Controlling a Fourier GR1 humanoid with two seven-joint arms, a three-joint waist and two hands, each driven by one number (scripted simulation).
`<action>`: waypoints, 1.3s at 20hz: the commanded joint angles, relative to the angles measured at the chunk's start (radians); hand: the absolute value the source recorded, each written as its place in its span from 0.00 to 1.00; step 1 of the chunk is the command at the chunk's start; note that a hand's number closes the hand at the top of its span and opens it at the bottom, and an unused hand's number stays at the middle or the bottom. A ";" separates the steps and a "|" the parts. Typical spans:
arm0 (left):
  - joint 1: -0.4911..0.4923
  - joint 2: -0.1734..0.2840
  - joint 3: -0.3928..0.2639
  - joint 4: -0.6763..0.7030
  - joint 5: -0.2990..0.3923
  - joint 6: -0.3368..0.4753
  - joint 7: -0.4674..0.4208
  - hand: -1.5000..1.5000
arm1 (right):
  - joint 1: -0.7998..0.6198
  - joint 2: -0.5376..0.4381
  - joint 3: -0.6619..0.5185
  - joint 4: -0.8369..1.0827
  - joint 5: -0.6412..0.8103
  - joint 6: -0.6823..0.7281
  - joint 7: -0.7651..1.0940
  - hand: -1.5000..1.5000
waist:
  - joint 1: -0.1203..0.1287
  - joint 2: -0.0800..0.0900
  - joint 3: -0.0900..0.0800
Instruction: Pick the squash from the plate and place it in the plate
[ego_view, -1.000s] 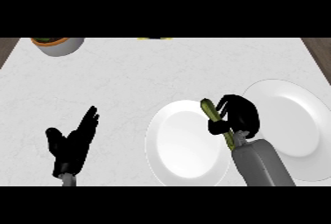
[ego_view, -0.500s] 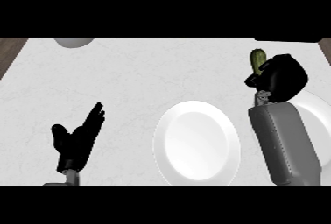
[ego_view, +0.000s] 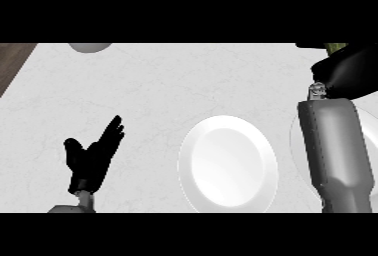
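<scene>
My right hand (ego_view: 351, 70) is at the upper right edge of the head view, its fingers curled round the green squash (ego_view: 334, 47), of which only a small tip shows above the hand. A white plate (ego_view: 229, 162) lies bare at the centre right of the counter. A second white plate (ego_view: 368, 132) lies at the right edge, mostly hidden under my right forearm. My left hand (ego_view: 92, 157) rests open at the lower left, fingers up.
A grey round object (ego_view: 90, 47) sits at the counter's far edge, upper left, only partly in view. The counter's dark wooden left edge (ego_view: 11, 62) shows at the top left corner.
My right hand has lifted the squash off the plate and carried it up and to the right, over the far right side. The left hand has stayed resting.
</scene>
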 joint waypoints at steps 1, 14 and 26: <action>0.002 -0.019 -0.017 0.029 -0.001 0.002 0.021 0.50 | -0.036 0.047 -0.066 -0.040 0.162 -0.174 0.272 1.00 | -0.012 -0.001 0.000; 0.046 -0.005 0.007 0.029 -0.001 0.008 0.013 0.50 | 0.239 0.096 -0.280 -0.170 0.401 -0.316 0.273 1.00 | -0.044 -0.019 0.002; 0.047 -0.008 0.035 0.047 0.006 0.016 -0.016 0.50 | 0.374 0.096 -0.461 -0.175 0.144 -0.431 0.215 1.00 | -0.064 -0.024 0.004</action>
